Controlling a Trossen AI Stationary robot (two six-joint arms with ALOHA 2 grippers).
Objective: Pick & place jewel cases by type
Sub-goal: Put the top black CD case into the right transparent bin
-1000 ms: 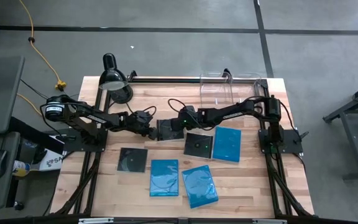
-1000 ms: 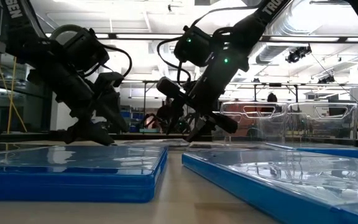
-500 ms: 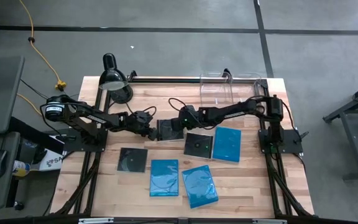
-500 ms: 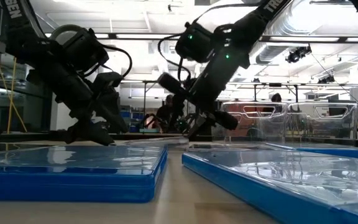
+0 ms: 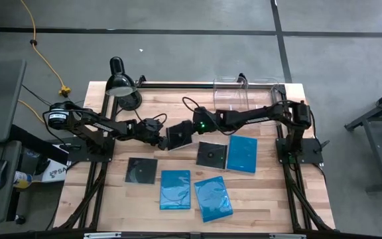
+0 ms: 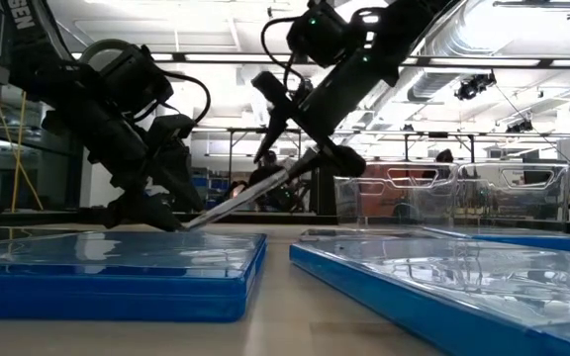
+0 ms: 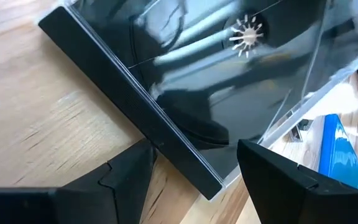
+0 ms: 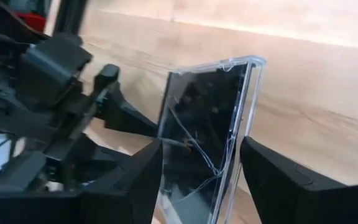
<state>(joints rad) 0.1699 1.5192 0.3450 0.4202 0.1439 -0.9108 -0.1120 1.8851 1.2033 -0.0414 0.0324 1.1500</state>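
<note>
A black jewel case [image 5: 178,136] sits tilted near the middle of the worktop [image 5: 257,199], one edge raised and the other down on the wood by the left gripper [image 5: 161,139]. The right gripper [image 5: 190,131] has its fingers [image 8: 132,180] open around the raised edge, lifting that side. The left gripper's fingers [image 7: 129,177] stand spread apart, either side of the low edge, not clamping it. Nearer the front lie two more black cases, one to the left [image 5: 141,170] and one [image 5: 211,155] touching a blue case [image 5: 243,154]. Two other blue cases [image 5: 176,189] [image 5: 213,198] lie at the front. Clear bins [image 5: 231,93] stand at the back, beside a black desk lamp [image 5: 121,83].
</note>
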